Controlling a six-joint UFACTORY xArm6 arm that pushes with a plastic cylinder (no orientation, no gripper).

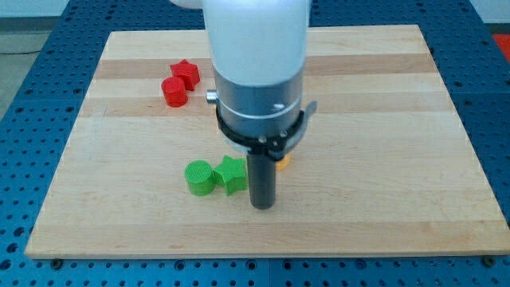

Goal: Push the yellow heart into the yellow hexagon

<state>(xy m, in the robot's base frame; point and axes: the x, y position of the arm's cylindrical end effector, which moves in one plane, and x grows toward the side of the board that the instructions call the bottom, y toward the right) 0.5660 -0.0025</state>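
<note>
My tip [263, 205] rests on the wooden board [382, 119] near the view's bottom centre. A small bit of a yellow block [282, 162] shows just behind the rod, to its upper right; its shape cannot be made out and most of it is hidden by the arm. A sliver of a second yellow block shows at the arm's left edge, below the grey knob; the arm hides the rest. A green star [231, 174] lies just left of the tip, close to the rod. A green cylinder [200, 178] touches the star's left side.
A red star [186, 73] and a red cylinder [174, 92] sit together at the view's upper left. The large white and grey arm body [256, 64] covers the board's centre. The board lies on a blue perforated table [24, 119].
</note>
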